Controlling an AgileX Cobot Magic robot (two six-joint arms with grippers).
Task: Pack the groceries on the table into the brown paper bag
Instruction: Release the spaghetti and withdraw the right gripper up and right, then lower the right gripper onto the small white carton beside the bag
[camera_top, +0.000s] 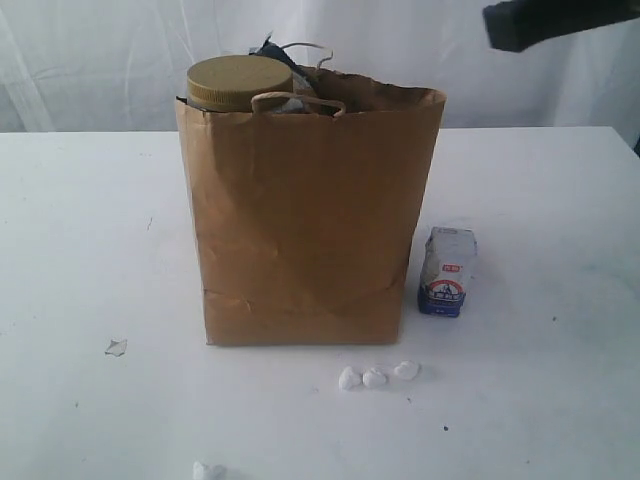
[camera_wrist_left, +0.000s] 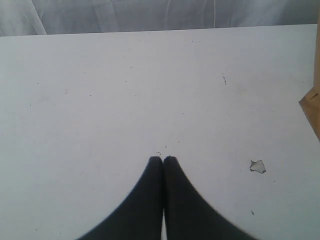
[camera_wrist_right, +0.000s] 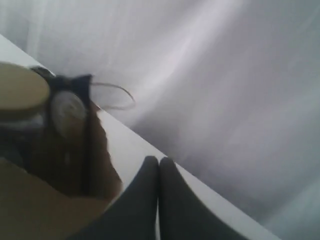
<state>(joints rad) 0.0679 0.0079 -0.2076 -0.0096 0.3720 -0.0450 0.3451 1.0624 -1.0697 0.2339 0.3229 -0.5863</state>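
The brown paper bag (camera_top: 310, 220) stands upright mid-table, and its corner (camera_wrist_left: 313, 107) shows in the left wrist view. Out of its mouth rises the clear jar's olive lid (camera_top: 240, 82), with dark packaging (camera_top: 272, 50) behind it; the right wrist view shows that lid (camera_wrist_right: 22, 90) and dark pack (camera_wrist_right: 75, 100) too. A small blue-white carton (camera_top: 447, 271) stands on the table (camera_top: 80, 250) just right of the bag. My right gripper (camera_wrist_right: 159, 161) is shut and empty, high above the bag's right side; part of that arm (camera_top: 560, 22) shows at top right. My left gripper (camera_wrist_left: 163, 160) is shut and empty over bare tabletop, left of the bag.
Three small white crumpled scraps (camera_top: 375, 376) lie in front of the bag, another (camera_top: 205, 470) at the front edge. A torn scrap (camera_top: 116, 347) lies to the front left, also visible as a scrap (camera_wrist_left: 257, 166) from the left wrist. White curtain (camera_top: 100, 60) backs the table.
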